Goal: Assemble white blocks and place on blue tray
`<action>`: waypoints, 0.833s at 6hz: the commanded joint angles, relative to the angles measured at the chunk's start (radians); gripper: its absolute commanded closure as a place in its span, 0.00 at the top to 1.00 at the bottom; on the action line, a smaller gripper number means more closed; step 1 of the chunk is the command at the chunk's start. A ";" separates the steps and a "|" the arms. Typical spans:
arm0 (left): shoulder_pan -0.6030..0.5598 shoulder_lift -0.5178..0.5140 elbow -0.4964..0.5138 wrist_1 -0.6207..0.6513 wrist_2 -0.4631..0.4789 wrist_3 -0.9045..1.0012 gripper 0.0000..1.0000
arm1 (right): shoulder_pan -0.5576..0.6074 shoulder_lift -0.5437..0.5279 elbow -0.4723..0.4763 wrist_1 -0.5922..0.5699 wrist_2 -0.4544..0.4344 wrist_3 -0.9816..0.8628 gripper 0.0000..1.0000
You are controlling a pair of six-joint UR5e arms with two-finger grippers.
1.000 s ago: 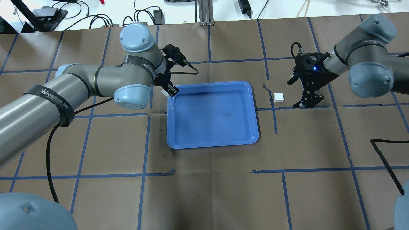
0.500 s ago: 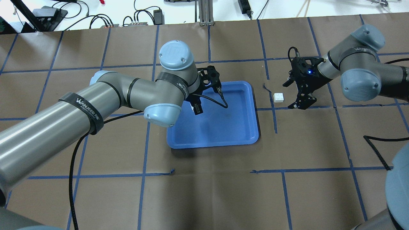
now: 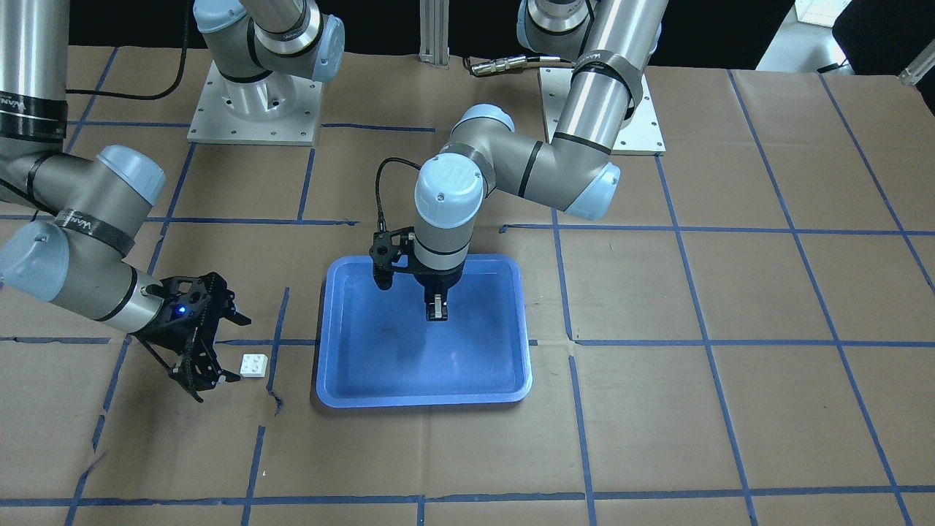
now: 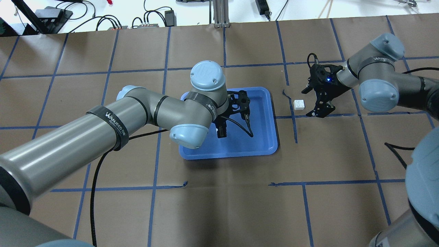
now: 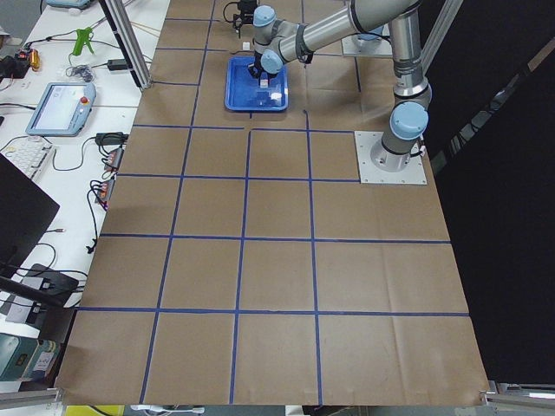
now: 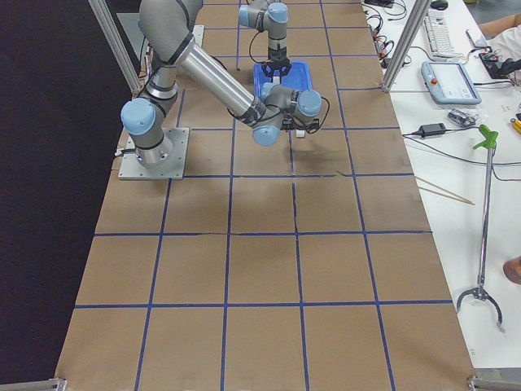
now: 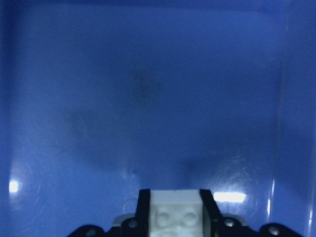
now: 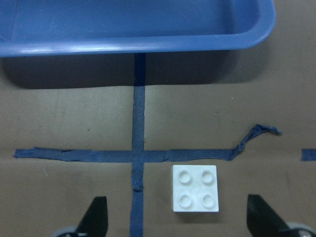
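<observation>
The blue tray (image 4: 271,103) lies at the table's middle. My left gripper (image 4: 222,132) hangs over the tray's inside and is shut on a white block (image 7: 175,212), which shows between the fingers in the left wrist view above the tray floor (image 7: 148,98). The second white block (image 4: 299,104) sits studs up on the brown paper right of the tray. It also shows in the right wrist view (image 8: 194,195). My right gripper (image 4: 307,104) is open and empty, just beside that block, its fingers (image 8: 96,219) spread wider than the block. The front view shows the right gripper (image 3: 223,351) and that block (image 3: 253,364).
Brown paper with a blue tape grid covers the table. A loose curl of tape (image 8: 256,133) lies between the tray and the block. Cables and power supplies (image 4: 151,20) lie past the table's far edge. The left arm's black cable (image 4: 96,178) hangs over the table.
My left arm has swung right from the tray's far left corner to over the tray's middle, with the white block in its gripper. My right gripper has come down toward the other block.
</observation>
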 commanded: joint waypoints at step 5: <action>-0.004 -0.018 0.001 0.032 0.000 0.022 0.80 | 0.000 0.044 -0.002 -0.032 -0.002 -0.003 0.68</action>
